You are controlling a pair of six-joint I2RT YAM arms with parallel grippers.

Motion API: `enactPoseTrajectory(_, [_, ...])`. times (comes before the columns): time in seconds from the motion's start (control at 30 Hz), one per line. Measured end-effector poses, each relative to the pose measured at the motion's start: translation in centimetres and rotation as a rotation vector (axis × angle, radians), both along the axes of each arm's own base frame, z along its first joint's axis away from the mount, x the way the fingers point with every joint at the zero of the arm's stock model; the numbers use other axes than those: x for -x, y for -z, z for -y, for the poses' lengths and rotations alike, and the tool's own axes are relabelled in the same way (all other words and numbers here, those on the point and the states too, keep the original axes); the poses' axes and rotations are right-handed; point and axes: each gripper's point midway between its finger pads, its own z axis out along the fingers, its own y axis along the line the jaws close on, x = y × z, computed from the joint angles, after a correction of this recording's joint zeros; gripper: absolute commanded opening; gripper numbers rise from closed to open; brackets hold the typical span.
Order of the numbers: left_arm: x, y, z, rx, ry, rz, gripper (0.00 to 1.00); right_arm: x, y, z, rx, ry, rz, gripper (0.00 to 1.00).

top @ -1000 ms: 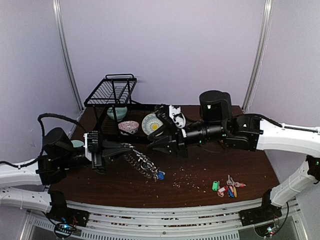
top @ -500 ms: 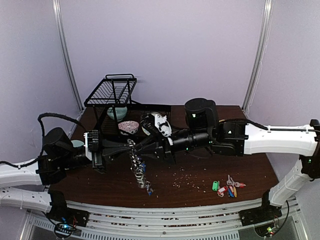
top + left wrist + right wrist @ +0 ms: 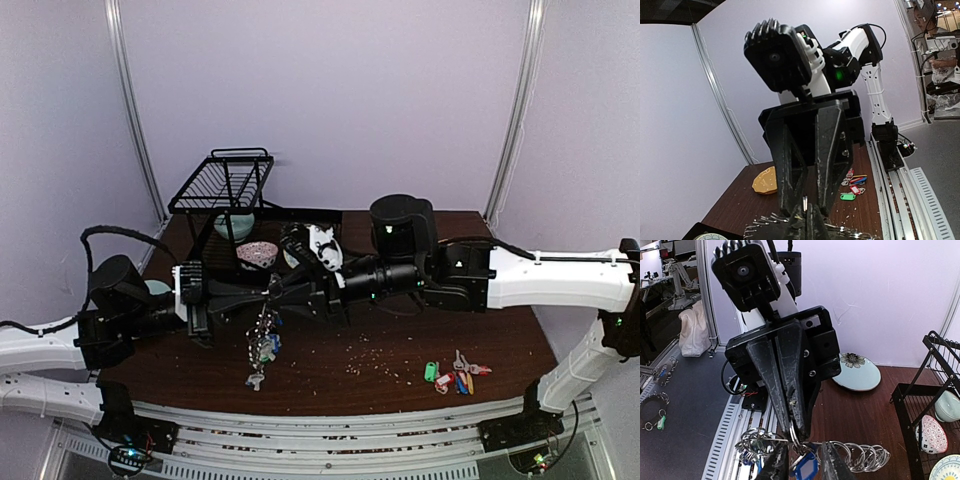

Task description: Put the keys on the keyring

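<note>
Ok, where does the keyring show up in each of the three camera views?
Top external: the keyring hangs left of centre.
Left wrist: the keyring fans out as silver rings along the bottom edge.
Right wrist: the keyring sits bottom centre, with a blue tag.
Shared landmark: the brown table, seen in all three.

You're in a robotics lab, pale booth walls (image 3: pixel 330 100) closing round your dark table (image 3: pixel 480 340), slotted metal rails (image 3: pixel 330 425) along its near edge, another arm rig (image 3: pixel 675 270) out across the grey floor.
</note>
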Motion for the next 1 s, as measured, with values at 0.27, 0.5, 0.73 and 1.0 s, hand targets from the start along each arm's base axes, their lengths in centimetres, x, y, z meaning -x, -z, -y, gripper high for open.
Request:
enactPoseTrajectory(0.27, [-0.1, 0.1, 0.0, -0.003, -0.004, -0.004, 0.00, 0.2, -0.5, -0.1, -0.008, -0.008, 0.012, 0.00])
enactPoseTrajectory(0.5, [-0.7, 0.6, 0.1, -0.018, -0.030, -0.018, 0.46, -0.6, 0.1, 0.1, 0.021, 0.043, 0.005, 0.00])
enactPoseTrajectory(0.73, [-2.5, -0.1, 0.1, -0.009, -0.122, -0.028, 0.63, -2.6, 3.1, 3.6, 0.152, 0.226, -0.065, 0.00])
enactPoseTrajectory(1.0, [-3.4, -0.2, -0.2, -0.007, -0.179, -0.027, 0.64, -5.0, 7.0, 9.4, 0.264, 0.450, -0.177, 0.00])
